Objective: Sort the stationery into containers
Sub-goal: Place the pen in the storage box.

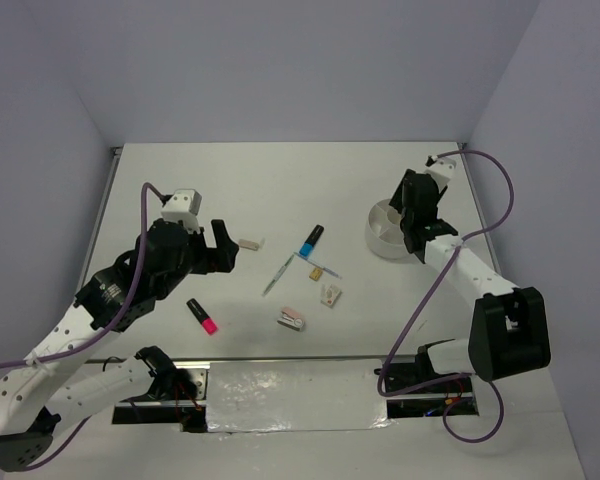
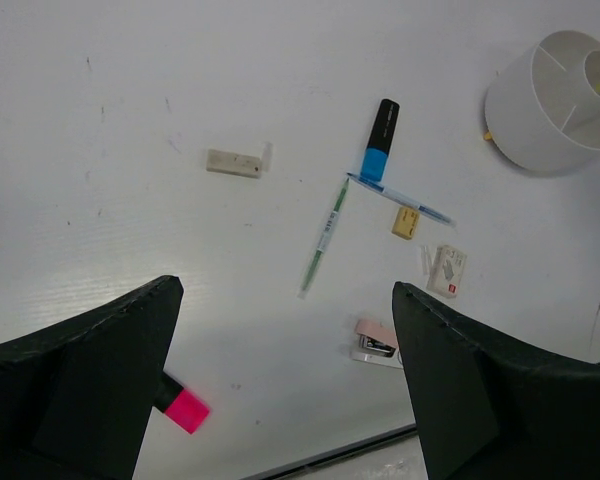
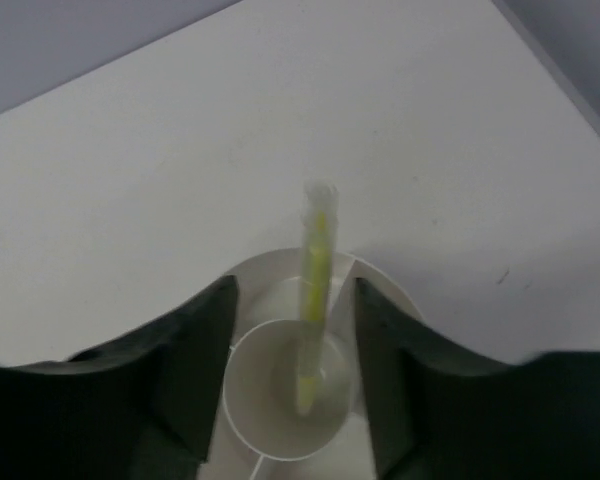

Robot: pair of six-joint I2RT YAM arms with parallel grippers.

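left gripper [image 2: 285, 288] released | right gripper [image 3: 295, 285] released above tub [image 3: 270, 295] | yellow pen [image 3: 315, 290] in centre compartment

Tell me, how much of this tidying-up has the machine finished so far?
Barely started. Done: one yellow pen stands in the centre cup of the white tub, the open right tool around it. In hand: nothing; the left tool hangs open over the table. Left: pink highlighter, blue marker, green pen, eraser and small bits lying loose.
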